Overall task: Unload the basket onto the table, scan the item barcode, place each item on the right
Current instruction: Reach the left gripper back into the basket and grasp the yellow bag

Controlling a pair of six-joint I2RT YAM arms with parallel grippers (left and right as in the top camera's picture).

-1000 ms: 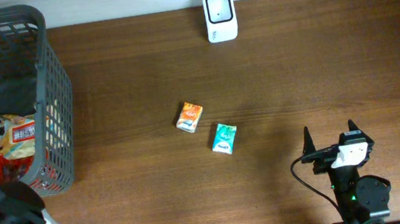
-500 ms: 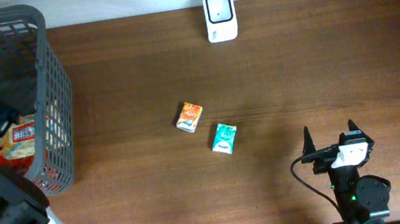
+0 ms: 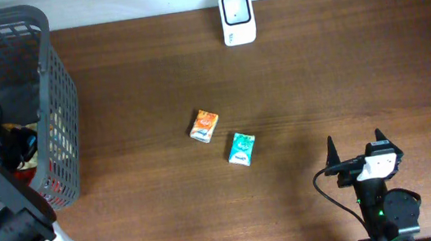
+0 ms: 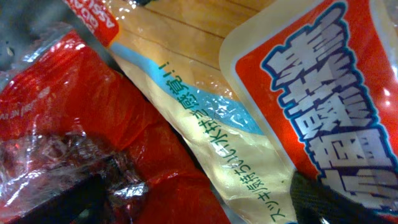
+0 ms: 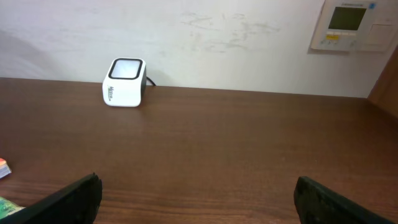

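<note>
My left gripper (image 3: 20, 149) reaches down inside the grey basket (image 3: 54, 83) at the table's left end. In the left wrist view a yellow and orange snack packet (image 4: 205, 118) and a red foil packet (image 4: 74, 106) fill the frame. The left gripper (image 4: 186, 205) stands wide, its dark fingertips (image 4: 323, 199) low at both sides with the packets between them. No barcode shows. The white scanner (image 3: 237, 17) stands at the table's far edge, also seen as the scanner (image 5: 124, 82). My right gripper (image 3: 355, 140) is open and empty near the front right, shown as the right gripper (image 5: 196, 199).
A small orange box (image 3: 205, 126) and a teal box (image 3: 241, 148) lie mid-table. The basket's mesh walls enclose the left gripper. A wall panel (image 5: 348, 25) hangs behind the table at the right.
The left arm has swung further into the basket and now covers the snack packet that showed there before. The right arm has not moved.
</note>
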